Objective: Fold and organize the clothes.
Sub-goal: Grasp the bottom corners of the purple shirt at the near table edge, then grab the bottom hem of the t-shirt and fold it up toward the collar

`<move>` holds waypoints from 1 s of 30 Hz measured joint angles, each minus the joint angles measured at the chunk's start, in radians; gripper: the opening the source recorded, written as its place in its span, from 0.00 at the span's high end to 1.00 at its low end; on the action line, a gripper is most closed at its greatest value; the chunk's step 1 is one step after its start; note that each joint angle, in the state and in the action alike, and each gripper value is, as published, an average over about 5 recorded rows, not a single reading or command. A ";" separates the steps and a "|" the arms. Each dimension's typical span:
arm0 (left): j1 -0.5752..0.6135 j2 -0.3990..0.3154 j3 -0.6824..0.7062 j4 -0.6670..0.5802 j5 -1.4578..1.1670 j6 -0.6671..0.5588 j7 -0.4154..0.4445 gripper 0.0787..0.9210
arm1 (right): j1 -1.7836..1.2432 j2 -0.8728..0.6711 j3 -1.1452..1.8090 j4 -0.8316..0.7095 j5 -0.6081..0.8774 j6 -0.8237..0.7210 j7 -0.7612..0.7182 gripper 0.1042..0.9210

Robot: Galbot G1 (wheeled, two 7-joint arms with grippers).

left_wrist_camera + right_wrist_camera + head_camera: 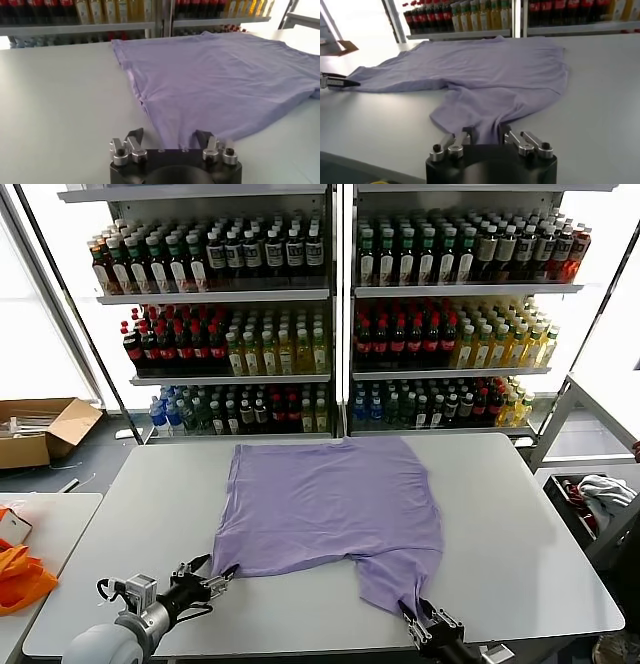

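A lavender T-shirt (330, 494) lies spread flat, plain side up, on the white table (520, 514). My right gripper (415, 612) sits at the table's front edge, shut on the shirt's near right corner. In the right wrist view the cloth (490, 70) bunches into a narrow fold between that gripper's (486, 131) fingers. My left gripper (212, 577) is low at the shirt's near left corner. In the left wrist view its fingers (135, 136) stand apart, with the hem of the shirt (225, 75) lying between them in the left gripper (169, 134).
Shelves of bottles (330, 294) stand behind the table. A cardboard box (40, 429) lies on the floor at far left. An orange item (20, 579) rests on a side table at left. A bin with cloths (600, 494) stands at right.
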 measured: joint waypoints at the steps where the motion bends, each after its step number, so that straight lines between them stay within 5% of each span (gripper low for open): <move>1: 0.002 -0.002 0.001 -0.001 0.000 0.000 0.001 0.45 | -0.002 -0.001 0.001 0.001 -0.003 0.004 -0.005 0.97; 16: 0.043 -0.031 -0.012 -0.044 -0.001 0.011 -0.004 0.94 | -0.086 0.002 0.072 0.056 -0.026 0.119 -0.135 0.99; 30: 0.149 -0.065 -0.086 -0.179 0.032 0.018 -0.012 0.96 | -0.296 -0.015 0.220 0.164 0.030 0.210 -0.202 0.99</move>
